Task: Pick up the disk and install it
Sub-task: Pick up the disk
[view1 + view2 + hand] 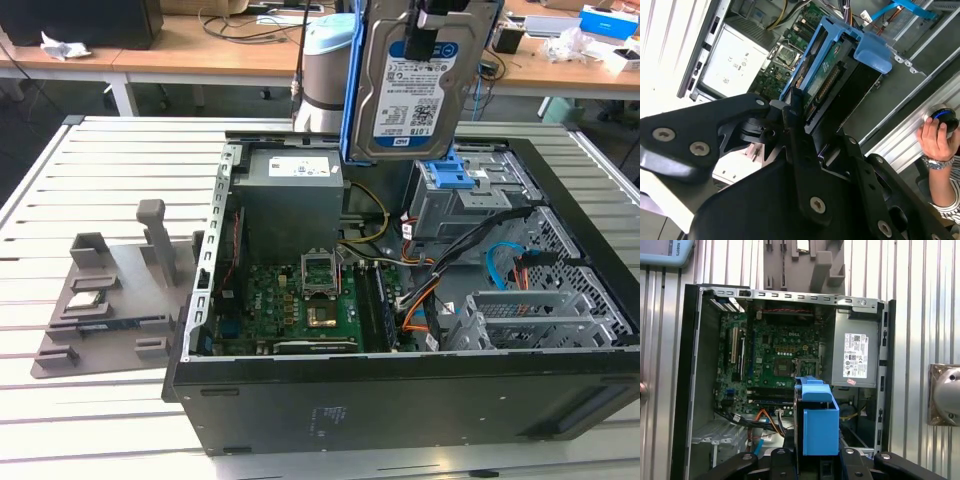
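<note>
In the exterior view, high over the far side of an open computer case (400, 400): the disk (420, 90), upright, label toward the camera, blue frame along one edge. Clamped at its top by the claw (425, 25), one black finger across the label. Just below it, a grey drive cage (450, 200) with a blue latch. Inside the case, a power supply (292, 195) and a green circuit board (300, 300). Beside the case, toward the edge of the slatted table (100, 430) on the exterior view's left, a grey holder (110, 290) with a small square chip (85, 298) on it.

In the second wrist view, black fingers (795, 150) of the claw pressed against both flat sides of the disk (827, 70), a blue frame tab at its far end, the inside of the case beyond. Off to one side, a person's hand (935, 137) on a round knob.

In the first wrist view, the disk (817, 430) end-on in its blue frame, gripped between the fingers, over the open case (690, 390) and near the power supply (855, 355).
</note>
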{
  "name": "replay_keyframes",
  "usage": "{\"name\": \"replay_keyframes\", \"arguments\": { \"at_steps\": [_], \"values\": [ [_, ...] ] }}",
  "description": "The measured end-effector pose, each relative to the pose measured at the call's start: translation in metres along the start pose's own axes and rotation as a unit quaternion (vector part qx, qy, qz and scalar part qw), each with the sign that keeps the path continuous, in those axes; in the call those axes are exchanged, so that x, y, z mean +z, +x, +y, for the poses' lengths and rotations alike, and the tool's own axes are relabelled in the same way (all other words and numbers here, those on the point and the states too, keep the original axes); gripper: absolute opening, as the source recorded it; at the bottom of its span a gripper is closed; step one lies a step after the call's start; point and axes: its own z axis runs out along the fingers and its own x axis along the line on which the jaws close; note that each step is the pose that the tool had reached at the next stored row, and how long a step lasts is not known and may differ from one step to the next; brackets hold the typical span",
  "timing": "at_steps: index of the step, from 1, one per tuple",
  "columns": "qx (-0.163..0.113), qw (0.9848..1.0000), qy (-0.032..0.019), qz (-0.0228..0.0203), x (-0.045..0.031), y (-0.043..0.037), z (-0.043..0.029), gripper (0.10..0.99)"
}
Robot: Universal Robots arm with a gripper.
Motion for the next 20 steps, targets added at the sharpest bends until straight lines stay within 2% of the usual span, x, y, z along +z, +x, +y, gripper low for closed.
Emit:
{"name": "replay_keyframes", "arguments": {
  "at_steps": [20],
  "values": [
    [0.0, 1.0, 0.0, 0.0, 0.0023, 0.0212, 0.0008, 0.361]
  ]
}}
